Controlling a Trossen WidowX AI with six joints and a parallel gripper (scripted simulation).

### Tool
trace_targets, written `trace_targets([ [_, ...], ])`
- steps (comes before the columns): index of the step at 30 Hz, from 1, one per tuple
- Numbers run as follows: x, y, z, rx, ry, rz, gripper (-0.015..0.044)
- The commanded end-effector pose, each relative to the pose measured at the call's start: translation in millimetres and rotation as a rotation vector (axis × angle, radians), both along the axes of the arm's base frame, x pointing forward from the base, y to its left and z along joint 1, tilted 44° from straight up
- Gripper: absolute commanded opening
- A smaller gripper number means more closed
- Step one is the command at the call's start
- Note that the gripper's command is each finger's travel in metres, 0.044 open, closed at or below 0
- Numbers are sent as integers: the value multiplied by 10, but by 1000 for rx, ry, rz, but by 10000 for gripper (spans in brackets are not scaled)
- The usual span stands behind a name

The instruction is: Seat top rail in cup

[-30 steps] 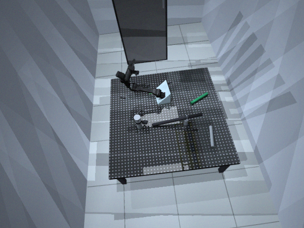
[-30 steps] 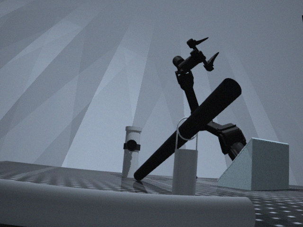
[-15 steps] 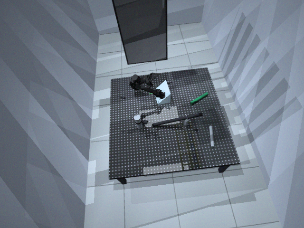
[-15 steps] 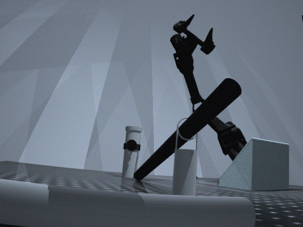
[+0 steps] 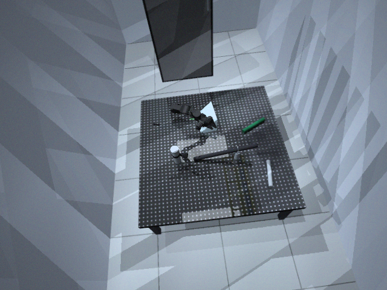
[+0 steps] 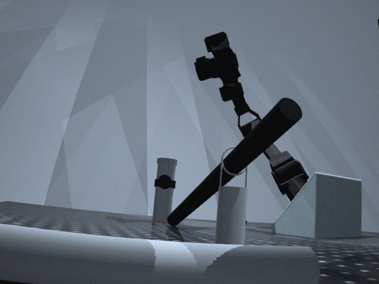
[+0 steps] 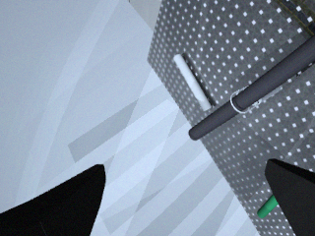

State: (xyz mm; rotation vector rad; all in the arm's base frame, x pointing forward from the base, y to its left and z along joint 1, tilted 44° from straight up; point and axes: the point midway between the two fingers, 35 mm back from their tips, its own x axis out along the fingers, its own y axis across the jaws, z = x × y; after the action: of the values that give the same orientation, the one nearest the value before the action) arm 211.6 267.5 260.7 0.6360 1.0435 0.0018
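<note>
The dark rail (image 5: 218, 154) (image 6: 199, 194) (image 7: 217, 121) runs through the wire hoop above the small grey post (image 5: 236, 156) (image 6: 231, 213). It slopes down, and its lower end is near the table beside the big white post (image 5: 177, 158) (image 6: 163, 203). The black band with its round cup (image 5: 184, 154) (image 6: 165, 181) sits on that post, some way below the cap. The cup is above the rail's low end and apart from it. My gripper (image 6: 210, 52) (image 7: 188, 171) is open and empty, high above the table, and not touching the rail.
A pale blue wedge (image 5: 208, 113) (image 6: 336, 205) stands beside the arm's base. A green rod (image 5: 253, 125) (image 7: 267, 206) lies towards the back right. A white rod (image 5: 269, 173) (image 6: 122, 257) (image 7: 192, 81) lies near the table's right edge.
</note>
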Motion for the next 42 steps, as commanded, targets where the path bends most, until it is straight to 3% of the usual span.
trace_targets([
  [1, 324, -463, -404, -445, -116, 41, 440],
  [7, 614, -1142, -673, -1116, -154, 190, 440],
  [9, 655, -1268, -693, -1259, -143, 235, 440],
  [27, 682, -1335, -660, -1311, -125, 294, 440],
  [42, 845, -2178, -93, -1784, 112, 1147, 440],
])
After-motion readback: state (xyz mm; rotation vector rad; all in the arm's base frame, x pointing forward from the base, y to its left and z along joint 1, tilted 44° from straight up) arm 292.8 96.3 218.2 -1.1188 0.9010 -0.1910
